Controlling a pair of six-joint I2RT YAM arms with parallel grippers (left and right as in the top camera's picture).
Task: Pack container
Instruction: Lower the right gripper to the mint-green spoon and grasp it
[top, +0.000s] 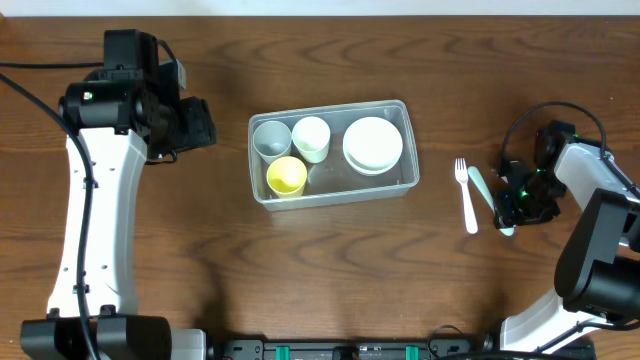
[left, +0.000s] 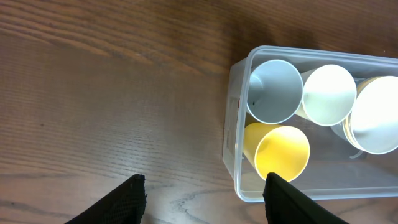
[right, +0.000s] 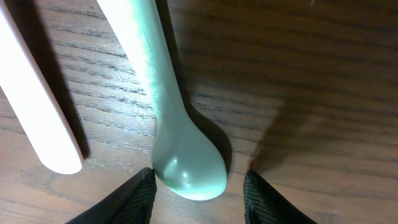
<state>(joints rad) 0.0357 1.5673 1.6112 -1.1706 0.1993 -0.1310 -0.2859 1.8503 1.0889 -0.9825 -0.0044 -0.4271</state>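
My right pincer (right: 198, 186) is spread open low over the table (top: 200, 250), one finger each side of a pale green spoon (right: 186, 162), with a white fork (top: 466, 195) beside it. My left pincer (left: 205, 202) hangs wide open and empty near the container (top: 330, 178). That sits mid-table holding three cups (top: 287, 176) and stacked bowls (top: 373, 145).

No legible text, brand or number anywhere. Small reddish mark (left: 236, 103) on container (left: 229, 140) wall, too blurred to read.
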